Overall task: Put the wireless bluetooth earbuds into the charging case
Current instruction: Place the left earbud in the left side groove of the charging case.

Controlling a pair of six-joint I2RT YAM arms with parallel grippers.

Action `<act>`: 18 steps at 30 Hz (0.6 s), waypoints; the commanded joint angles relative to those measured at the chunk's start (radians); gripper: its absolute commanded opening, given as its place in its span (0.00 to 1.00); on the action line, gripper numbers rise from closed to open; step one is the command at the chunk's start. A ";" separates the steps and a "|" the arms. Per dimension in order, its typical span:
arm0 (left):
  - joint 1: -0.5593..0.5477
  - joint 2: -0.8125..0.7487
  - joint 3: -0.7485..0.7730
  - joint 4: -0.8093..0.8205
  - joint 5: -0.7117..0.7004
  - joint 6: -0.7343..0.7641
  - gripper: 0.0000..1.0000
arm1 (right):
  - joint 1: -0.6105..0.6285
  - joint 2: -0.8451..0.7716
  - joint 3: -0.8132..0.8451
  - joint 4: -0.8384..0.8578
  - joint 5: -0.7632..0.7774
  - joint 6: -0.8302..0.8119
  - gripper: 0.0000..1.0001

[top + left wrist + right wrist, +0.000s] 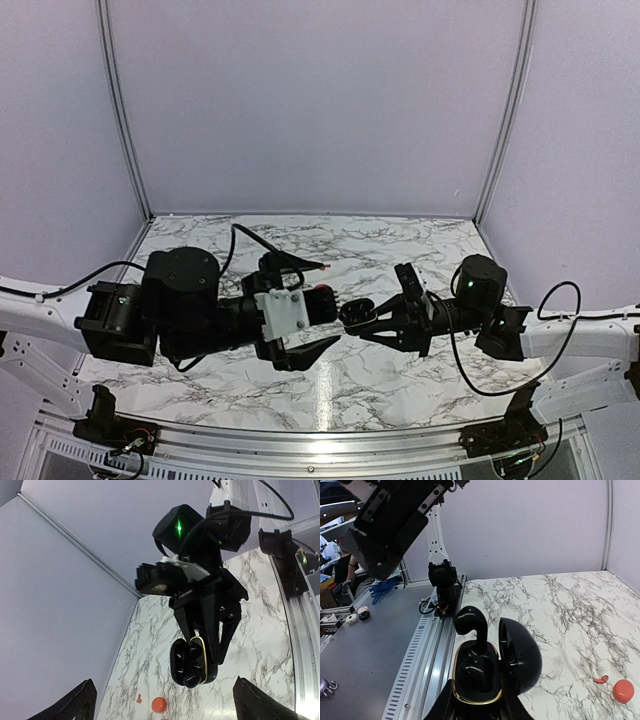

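Black glossy earbud point(469, 621) stands stem-down, half seated, in the gold-rimmed black oval case point(475, 680) your right pincer point(360, 320) clamps at lower centre of its wrist view; your left pincer point(330, 305) gapes wide alongside, seemingly empty.

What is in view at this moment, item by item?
black charging case: one, black with a gold rim, lid open, held above the table by the right gripper
black earbud: one visible, black, standing up out of the open case
red earbuds: two, red, lying on the table beside the red round case
red round case: one, red, on the table
marble table: one, white with grey veins, under both arms
left gripper: one, black, open, facing the case
right gripper: one, black, shut on the black charging case
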State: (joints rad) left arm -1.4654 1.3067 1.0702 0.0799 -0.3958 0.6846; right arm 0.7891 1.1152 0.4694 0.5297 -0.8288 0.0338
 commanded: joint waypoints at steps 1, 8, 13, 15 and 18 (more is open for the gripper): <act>0.075 -0.096 -0.035 0.018 0.178 -0.206 0.99 | 0.014 0.008 0.054 0.023 -0.058 0.002 0.00; 0.191 -0.134 -0.047 -0.010 0.369 -0.356 0.99 | 0.026 0.028 0.076 0.013 -0.127 0.022 0.00; 0.197 -0.112 -0.033 -0.042 0.440 -0.355 0.99 | 0.031 0.054 0.094 0.015 -0.159 0.035 0.00; 0.199 -0.103 -0.033 -0.046 0.466 -0.354 0.99 | 0.032 0.060 0.097 0.015 -0.165 0.037 0.00; 0.200 -0.084 -0.029 -0.054 0.475 -0.359 0.99 | 0.034 0.064 0.102 0.013 -0.174 0.039 0.00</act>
State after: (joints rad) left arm -1.2709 1.2007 1.0290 0.0551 0.0189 0.3496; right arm 0.8116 1.1744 0.5243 0.5301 -0.9646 0.0574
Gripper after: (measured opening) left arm 0.989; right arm 0.238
